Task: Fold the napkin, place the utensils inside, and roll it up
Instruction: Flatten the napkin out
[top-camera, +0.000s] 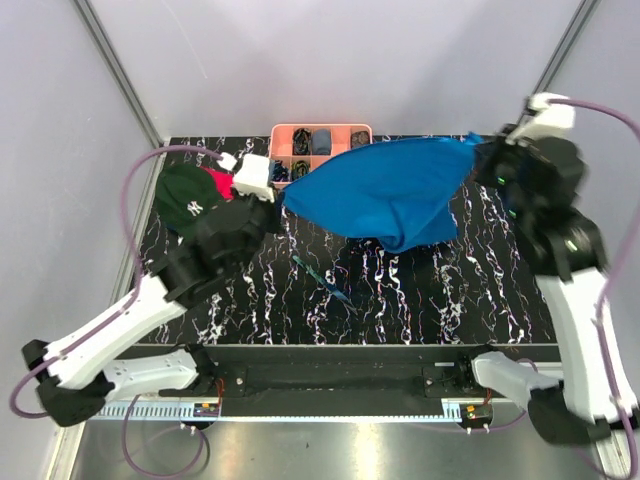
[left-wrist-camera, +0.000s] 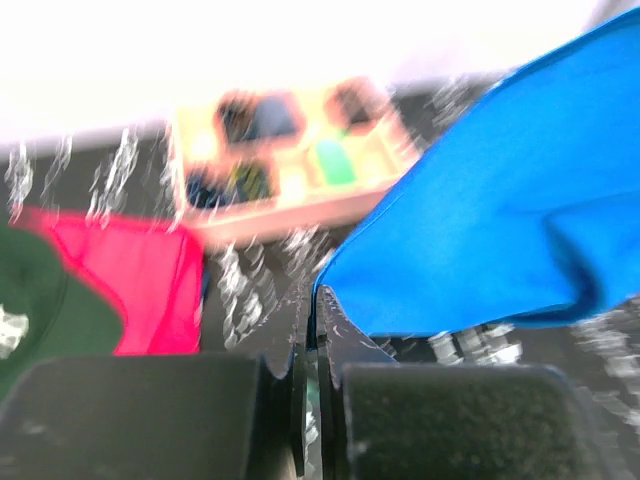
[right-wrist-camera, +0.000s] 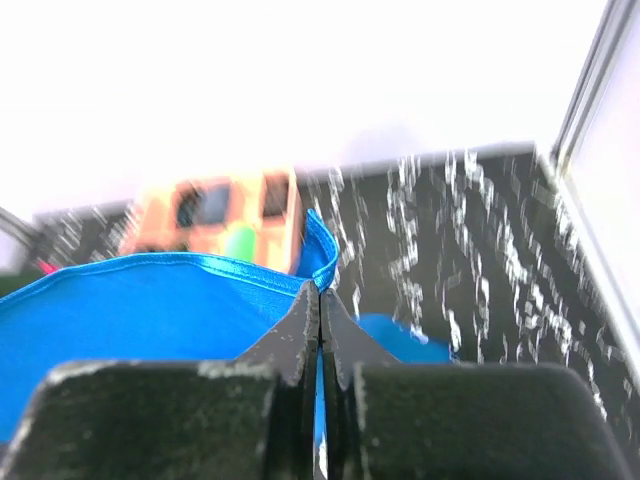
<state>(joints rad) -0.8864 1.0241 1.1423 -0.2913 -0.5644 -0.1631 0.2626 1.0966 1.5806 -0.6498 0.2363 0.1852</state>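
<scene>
The blue napkin (top-camera: 385, 192) hangs stretched in the air above the back of the table, sagging in the middle. My left gripper (top-camera: 279, 203) is shut on its left corner (left-wrist-camera: 335, 290). My right gripper (top-camera: 481, 158) is shut on its right corner (right-wrist-camera: 325, 255). The napkin fills the right of the left wrist view (left-wrist-camera: 500, 200) and the lower left of the right wrist view (right-wrist-camera: 140, 310). The dark teal utensils (top-camera: 322, 279) lie on the black marbled table (top-camera: 450, 290), in front of and below the napkin.
A pink compartment tray (top-camera: 290, 135) with small items stands at the back centre, partly behind the napkin. A dark green cap (top-camera: 186, 198) and a red cloth (top-camera: 222, 182) lie at the back left. Grey walls enclose the table.
</scene>
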